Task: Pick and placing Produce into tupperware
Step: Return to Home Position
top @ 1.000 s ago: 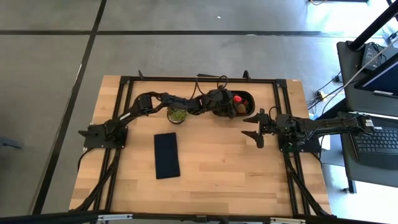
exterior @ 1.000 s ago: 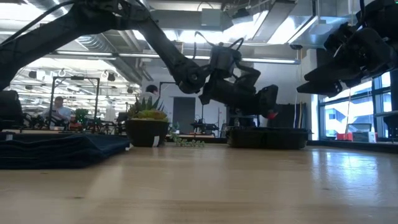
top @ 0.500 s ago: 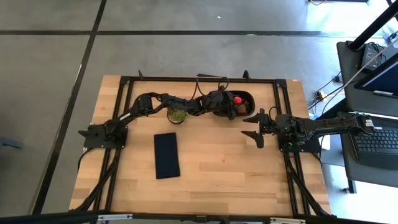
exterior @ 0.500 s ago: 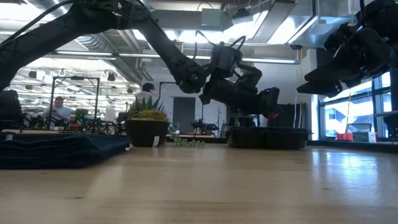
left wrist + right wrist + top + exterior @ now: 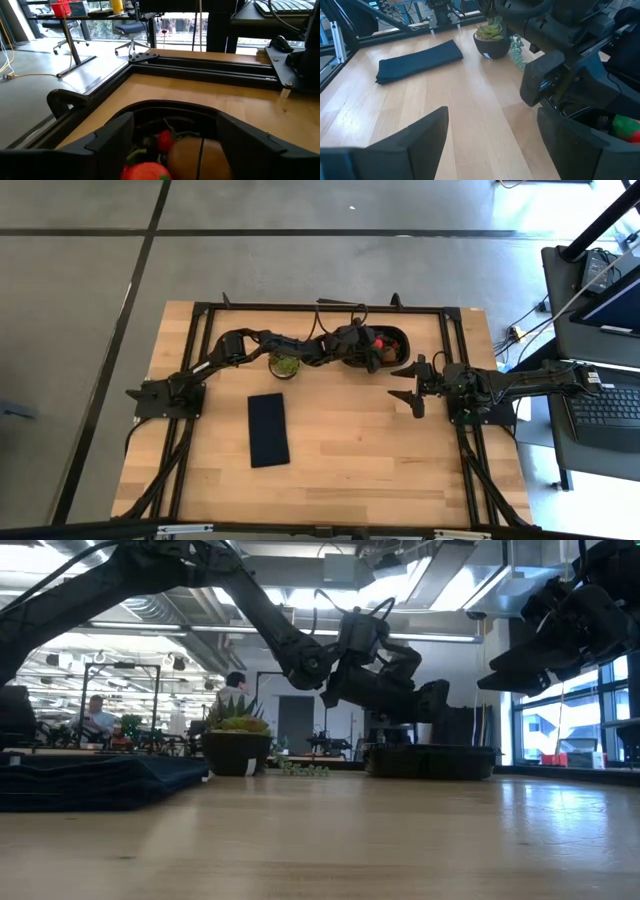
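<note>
The black oval tupperware (image 5: 392,350) sits at the table's far edge, right of the middle. In it lie a red strawberry (image 5: 147,171), a smaller red piece (image 5: 165,140) and a brown kiwi-like piece (image 5: 195,157). My left gripper (image 5: 175,120) hangs open just above the tupperware (image 5: 430,760), a finger on either side of the produce and nothing between them. My right gripper (image 5: 410,385) stands open in the air at the table's right, clear of everything. From its wrist view, the strawberry (image 5: 625,125) shows under the left arm.
A spiky green potted plant (image 5: 285,365) stands just left of the tupperware, under the left arm. A small green sprig (image 5: 517,50) lies between the two. A flat dark pad (image 5: 268,428) lies left of the table's middle. Bare wood fills the near half.
In the low view a red strawberry showed at my left gripper's fingertips. It is gone from there now, dropped behind the tupperware's wall, so the gripper has let go. Neither arm has shifted.
</note>
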{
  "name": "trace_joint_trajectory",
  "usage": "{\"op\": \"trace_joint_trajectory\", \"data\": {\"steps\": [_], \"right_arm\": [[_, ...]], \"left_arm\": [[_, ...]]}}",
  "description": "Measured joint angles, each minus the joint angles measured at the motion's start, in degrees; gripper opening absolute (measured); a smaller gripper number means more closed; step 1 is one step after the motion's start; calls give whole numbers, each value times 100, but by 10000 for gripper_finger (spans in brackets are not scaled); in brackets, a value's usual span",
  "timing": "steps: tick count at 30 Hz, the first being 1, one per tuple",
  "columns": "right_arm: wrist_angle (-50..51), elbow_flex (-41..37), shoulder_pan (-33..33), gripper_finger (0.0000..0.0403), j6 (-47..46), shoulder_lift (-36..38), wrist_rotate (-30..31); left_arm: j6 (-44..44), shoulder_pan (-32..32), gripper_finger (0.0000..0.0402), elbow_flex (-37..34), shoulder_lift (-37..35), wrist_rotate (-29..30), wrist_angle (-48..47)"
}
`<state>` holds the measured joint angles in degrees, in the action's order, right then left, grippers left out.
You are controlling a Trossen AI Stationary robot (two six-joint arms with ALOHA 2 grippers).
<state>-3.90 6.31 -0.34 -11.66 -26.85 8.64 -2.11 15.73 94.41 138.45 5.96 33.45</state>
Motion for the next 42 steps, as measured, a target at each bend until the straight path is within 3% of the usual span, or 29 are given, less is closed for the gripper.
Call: {"op": "trace_joint_trajectory", "data": {"steps": [8, 15, 21, 25, 30, 37, 42], "right_arm": [[-2, 0, 0, 306, 84, 0, 0], [-158, 0, -4, 306, -22, -4, 65], [-1028, 0, -43, 306, 458, -1, 82], [-1355, 0, -164, 306, 740, 0, 94], [-1348, 0, -360, 306, 764, -2, 94], [-1344, 0, -704, 306, 1030, 1, 194], [-1314, 0, -1035, 306, 1088, 116, 484]], "left_arm": [[169, -58, 302, -13, -270, -104, -158], [-413, -64, 303, -7, -1328, -728, -1230], [-585, 234, 303, -399, -2449, -1553, -1830], [-600, 355, 303, -1436, -3343, -1621, -1604], [-610, 376, 303, -3330, -4765, -1263, -915], [-605, 266, 302, -5906, -6547, -1115, 342], [-483, 265, 302, -7154, -7443, -1101, 1444]]}}
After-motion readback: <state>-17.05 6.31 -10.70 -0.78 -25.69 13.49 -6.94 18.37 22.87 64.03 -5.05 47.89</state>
